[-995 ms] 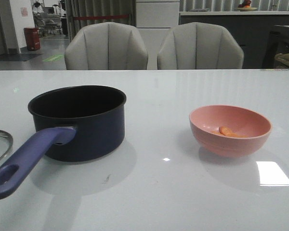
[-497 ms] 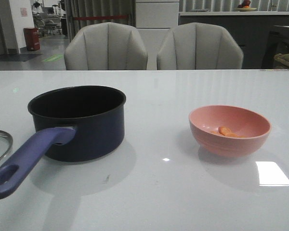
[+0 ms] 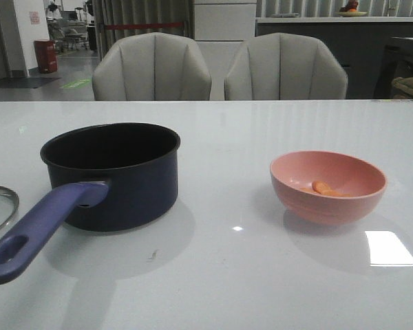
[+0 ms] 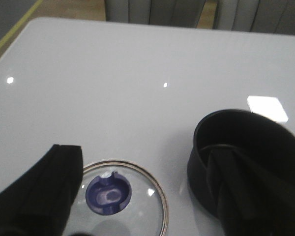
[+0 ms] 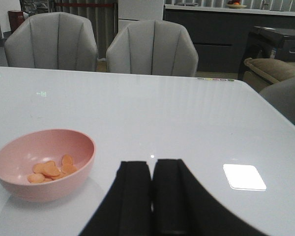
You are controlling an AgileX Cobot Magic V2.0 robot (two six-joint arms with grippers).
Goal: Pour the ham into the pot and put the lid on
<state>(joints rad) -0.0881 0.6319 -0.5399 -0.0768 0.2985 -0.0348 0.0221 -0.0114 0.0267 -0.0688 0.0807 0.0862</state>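
Observation:
The dark navy pot point(image 3: 113, 172) stands left of centre on the white table, its purple-blue handle point(image 3: 38, 230) pointing to the front left; it also shows in the left wrist view, pot point(image 4: 241, 157). The glass lid point(image 4: 120, 196) with its blue knob point(image 4: 108, 193) lies flat left of the pot, only its rim point(image 3: 3, 206) showing in the front view. Orange-pink ham slices point(image 3: 323, 188) lie in a pink bowl point(image 3: 328, 186) on the right; ham point(image 5: 49, 169) shows in the right wrist view too. My left gripper point(image 4: 147, 196) hangs open above the lid. My right gripper point(image 5: 152, 169) is shut, empty, right of the bowl.
Two grey chairs point(image 3: 151, 69) stand behind the table's far edge. A bright light reflection point(image 3: 389, 247) lies on the table at the front right. The table's right edge point(image 5: 270, 108) runs near a beige seat.

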